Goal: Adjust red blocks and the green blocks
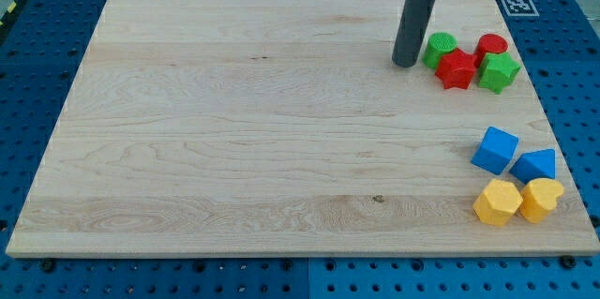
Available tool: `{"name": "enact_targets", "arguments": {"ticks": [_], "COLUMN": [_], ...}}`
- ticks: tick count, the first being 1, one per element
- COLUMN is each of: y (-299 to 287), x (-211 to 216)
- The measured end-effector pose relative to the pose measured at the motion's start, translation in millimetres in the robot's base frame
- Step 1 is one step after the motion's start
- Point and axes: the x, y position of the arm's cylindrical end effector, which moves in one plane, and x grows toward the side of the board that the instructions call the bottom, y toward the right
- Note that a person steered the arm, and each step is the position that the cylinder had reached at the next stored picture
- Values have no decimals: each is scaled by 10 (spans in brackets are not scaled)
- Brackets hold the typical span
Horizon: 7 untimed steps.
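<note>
On the wooden board (234,149), my tip (406,63), bare and holding nothing, stands just left of the green cylinder (439,49); push rightward gently so the red star block (457,69) keeps with its cluster.

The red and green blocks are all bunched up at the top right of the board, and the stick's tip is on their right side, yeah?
Not quite. The camera view shows my tip on the left side of the bunch, just beside the green round block. The rest holds: the red star block, red round block and green block sit bunched at the board's top right.
</note>
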Motion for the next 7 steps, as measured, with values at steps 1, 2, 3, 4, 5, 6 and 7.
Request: {"name": "enact_targets", "arguments": {"ticks": [1, 2, 3, 4, 5, 6, 7], "y": [178, 252, 251, 251, 238, 66, -511], "x": [0, -7, -13, -17, -17, -159, -482]}}
